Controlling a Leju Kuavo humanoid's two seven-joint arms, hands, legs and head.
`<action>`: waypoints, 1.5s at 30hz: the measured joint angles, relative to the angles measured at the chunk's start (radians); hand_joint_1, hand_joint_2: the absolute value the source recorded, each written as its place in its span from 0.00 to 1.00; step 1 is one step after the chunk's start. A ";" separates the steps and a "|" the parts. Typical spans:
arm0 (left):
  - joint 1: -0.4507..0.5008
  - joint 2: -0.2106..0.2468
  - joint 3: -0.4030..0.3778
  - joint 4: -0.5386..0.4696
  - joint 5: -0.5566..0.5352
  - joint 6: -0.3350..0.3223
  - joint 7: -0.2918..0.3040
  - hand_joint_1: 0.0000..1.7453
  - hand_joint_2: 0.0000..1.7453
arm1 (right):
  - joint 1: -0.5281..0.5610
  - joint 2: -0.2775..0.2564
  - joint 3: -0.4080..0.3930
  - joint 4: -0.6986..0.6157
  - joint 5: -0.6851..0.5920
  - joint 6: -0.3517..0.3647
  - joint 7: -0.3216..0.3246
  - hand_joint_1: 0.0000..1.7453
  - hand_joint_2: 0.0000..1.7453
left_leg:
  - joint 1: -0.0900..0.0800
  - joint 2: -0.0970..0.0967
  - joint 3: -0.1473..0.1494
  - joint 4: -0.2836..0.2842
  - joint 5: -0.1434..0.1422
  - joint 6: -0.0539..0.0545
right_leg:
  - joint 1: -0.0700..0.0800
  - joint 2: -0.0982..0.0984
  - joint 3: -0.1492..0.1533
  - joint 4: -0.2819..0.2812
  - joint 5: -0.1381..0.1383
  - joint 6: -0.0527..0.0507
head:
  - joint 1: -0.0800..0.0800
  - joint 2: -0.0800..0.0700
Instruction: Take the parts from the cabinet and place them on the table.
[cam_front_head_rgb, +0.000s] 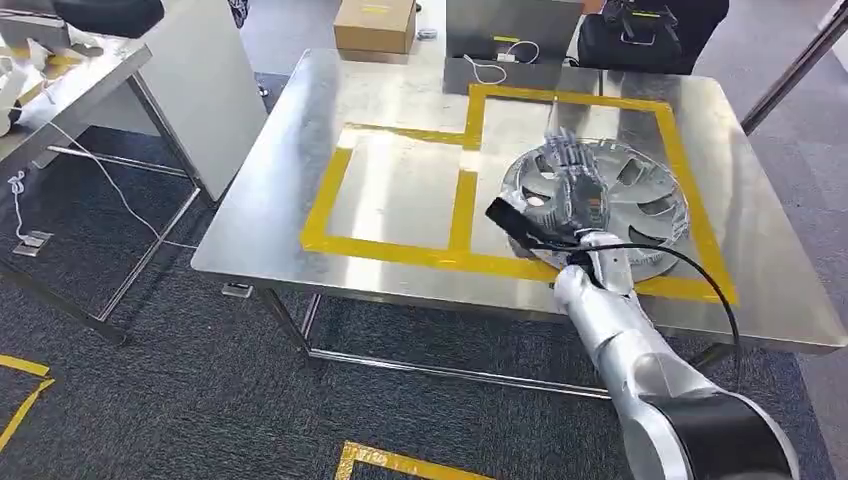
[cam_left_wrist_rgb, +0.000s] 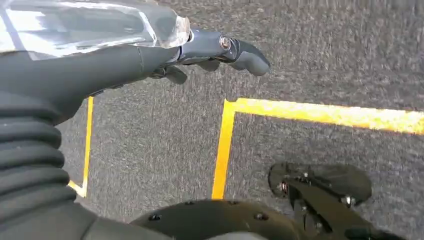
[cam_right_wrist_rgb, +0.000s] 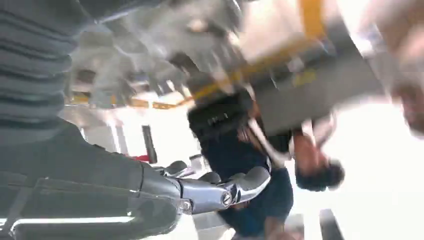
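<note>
The wheel cover (cam_front_head_rgb: 610, 205) lies flat on the counter (cam_front_head_rgb: 400, 100), inside the right-hand yellow-taped square. The right hand (cam_front_head_rgb: 572, 190) is extended over it, fingers (cam_front_head_rgb: 565, 160) spread wide, nothing gripped. Contact cannot be determined.

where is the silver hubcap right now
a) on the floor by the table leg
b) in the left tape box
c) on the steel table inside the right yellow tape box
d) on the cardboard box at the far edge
c: the hubcap lies flat on the table, inside the right-hand yellow tape outline, with the right hand over it.
</note>
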 joint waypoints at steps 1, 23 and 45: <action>0.000 -0.002 0.004 0.000 0.001 0.016 -0.004 0.00 0.00 | 0.022 0.004 -0.022 -0.085 -0.079 0.003 -0.034 0.00 0.00 | 0.000 -0.002 0.000 0.000 0.000 0.000 | 0.000 -0.002 0.000 0.000 0.000 0.000 | 0.000 0.000; 0.008 -0.004 0.092 0.000 0.034 -0.061 -0.068 0.00 0.00 | 0.733 0.036 0.167 -1.751 0.038 -0.017 -0.375 0.00 0.00 | 0.001 -0.002 0.006 -0.001 -0.009 -0.002 | 0.001 -0.003 0.006 -0.001 -0.010 -0.003 | 0.000 0.000; 0.001 0.006 0.130 0.000 0.001 -0.079 -0.058 0.00 0.00 | 0.794 0.070 0.157 -1.722 -0.051 -0.017 -0.372 0.00 0.00 | -0.001 -0.001 0.013 0.000 -0.016 0.005 | -0.001 -0.003 0.016 -0.007 -0.015 -0.004 | 0.000 0.000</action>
